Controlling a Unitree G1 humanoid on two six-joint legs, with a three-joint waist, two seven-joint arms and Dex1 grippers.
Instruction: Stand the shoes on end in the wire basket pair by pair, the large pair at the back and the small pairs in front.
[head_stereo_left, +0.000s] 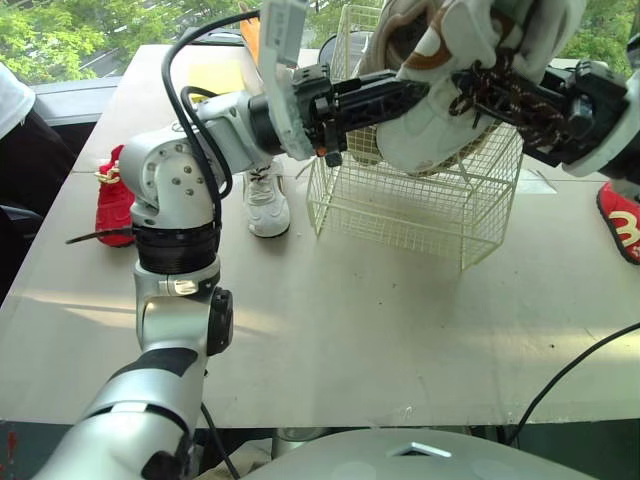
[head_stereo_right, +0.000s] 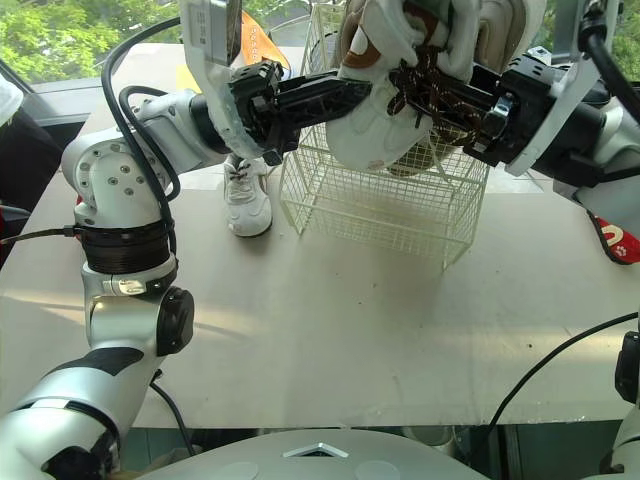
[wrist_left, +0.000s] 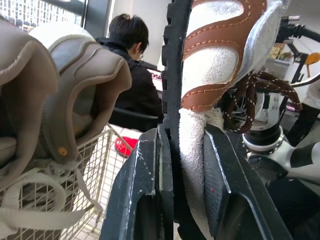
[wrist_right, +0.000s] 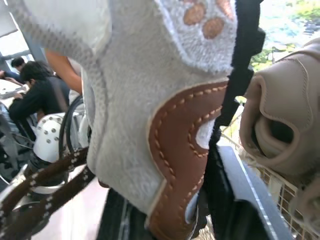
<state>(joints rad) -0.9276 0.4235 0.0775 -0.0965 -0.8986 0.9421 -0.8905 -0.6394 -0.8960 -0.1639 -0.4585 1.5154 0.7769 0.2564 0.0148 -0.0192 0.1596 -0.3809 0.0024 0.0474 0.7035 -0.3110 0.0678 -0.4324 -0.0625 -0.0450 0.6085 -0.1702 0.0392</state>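
We see both arms meeting over the wire basket (head_stereo_left: 400, 215), which stands at the far middle of the table (head_stereo_left: 350, 330). Between them hangs the large white shoe (head_stereo_left: 435, 135) with brown trim and brown laces. Its long axis runs steeply up and down, tilted a little. The rounded end points down into the basket's open top, the trimmed collar points up, and the laces face right. The left gripper (head_stereo_left: 400, 95) is clenched on the shoe's edge, with the black sole and white lining pinched between its fingers (wrist_left: 145, 190). The right gripper (head_stereo_right: 440, 95) grasps the laced side, with the upper wedged between its fingers. Two beige shoes stand on end in the basket beside it. A small white sneaker (head_stereo_left: 266, 200) lies just left of the basket, toe towards us. One red shoe (head_stereo_left: 114, 195) lies far left and another red shoe (head_stereo_left: 620, 225) far right.
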